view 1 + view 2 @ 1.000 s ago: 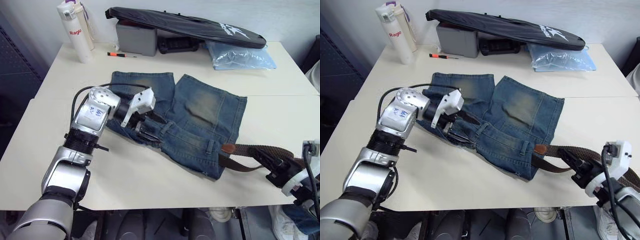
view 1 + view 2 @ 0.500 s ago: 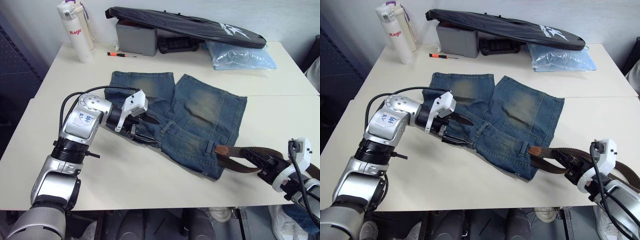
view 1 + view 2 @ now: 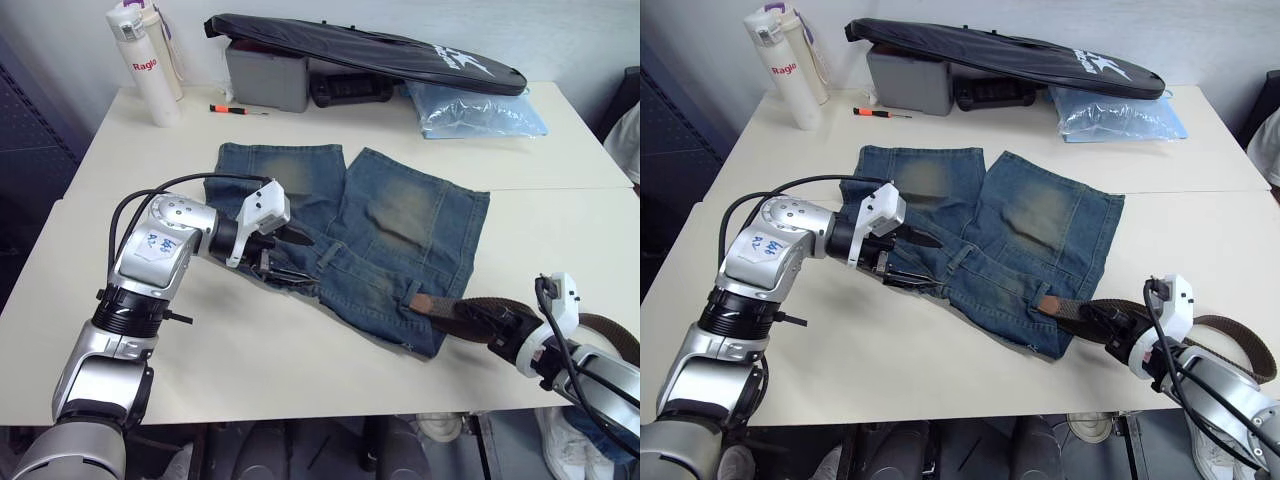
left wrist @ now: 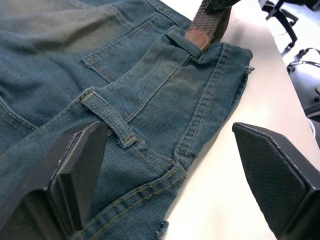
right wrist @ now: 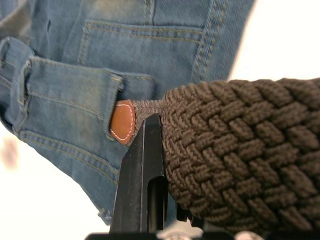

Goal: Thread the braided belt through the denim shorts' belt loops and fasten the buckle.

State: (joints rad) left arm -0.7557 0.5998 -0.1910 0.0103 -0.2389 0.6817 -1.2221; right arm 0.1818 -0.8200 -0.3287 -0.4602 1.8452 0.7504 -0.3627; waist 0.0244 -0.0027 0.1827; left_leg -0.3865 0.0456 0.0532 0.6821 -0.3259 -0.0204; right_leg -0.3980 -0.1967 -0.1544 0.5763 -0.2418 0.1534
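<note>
At the near right corner of the denim shorts [image 3: 370, 240], the braided belt [image 3: 470, 310] is being clamped by the right gripper [image 3: 490, 325], its long axis pointing left along the waistband into the first belt loop [image 4: 184, 44]. Further left, the left gripper [image 4: 165, 165] is being held open astride the next loop [image 4: 109, 118].

Denim shorts [image 3: 400, 225] faded blue, yellowish patches; braided belt [image 5: 235, 150] dark brown weave, tan tip.
</note>
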